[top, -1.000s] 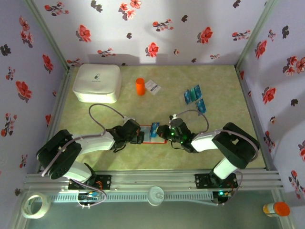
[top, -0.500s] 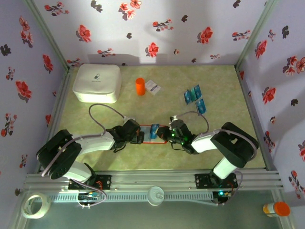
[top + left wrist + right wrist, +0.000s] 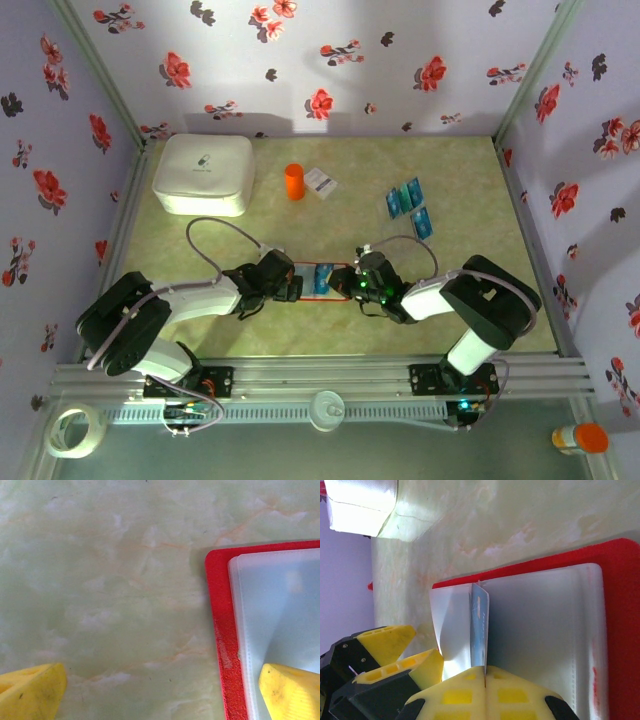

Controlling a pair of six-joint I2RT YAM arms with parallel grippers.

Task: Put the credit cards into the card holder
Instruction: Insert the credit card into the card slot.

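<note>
Marbled table [image 3: 520, 520]; right hand [image 3: 485, 670] pinches a credit card [image 3: 479, 622], its end hidden.

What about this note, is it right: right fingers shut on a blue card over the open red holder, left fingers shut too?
Wrong on the left: the left wrist view shows the left fingers open, one over the card holder, one over the table. The right fingers are shut on a credit card, as noted.

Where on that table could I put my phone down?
Bare table lies between the orange cylinder and the red wallet, and right of the blue cards. It's crowded at the wallet, where the left tool and the right tool, pinching a card, meet.
</note>
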